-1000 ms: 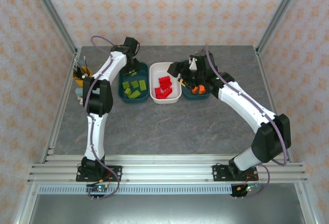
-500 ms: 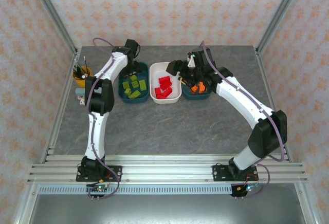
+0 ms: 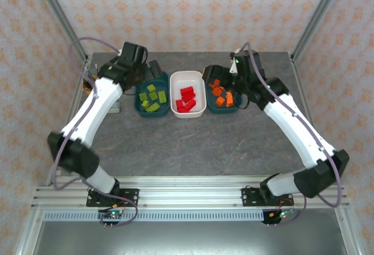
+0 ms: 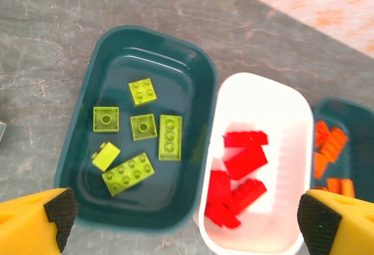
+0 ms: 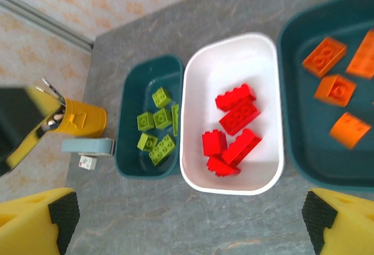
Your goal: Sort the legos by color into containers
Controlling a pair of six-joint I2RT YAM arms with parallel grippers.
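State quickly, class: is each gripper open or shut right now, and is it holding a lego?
Left gripper: open wide, holding nothing.
Right gripper: open wide, holding nothing.

The white tray [image 4: 263, 100] holds red legos [image 4: 245, 161]. Beside it, the left teal tray [image 4: 158, 68] holds lime green legos [image 4: 170, 137], the right teal tray [image 5: 304, 144] orange legos [image 5: 334, 89]. The table [image 3: 193, 144] is veined grey.

Left tool [image 4: 186, 219] and right tool [image 5: 190, 216] — both aloft, jaws wide apart
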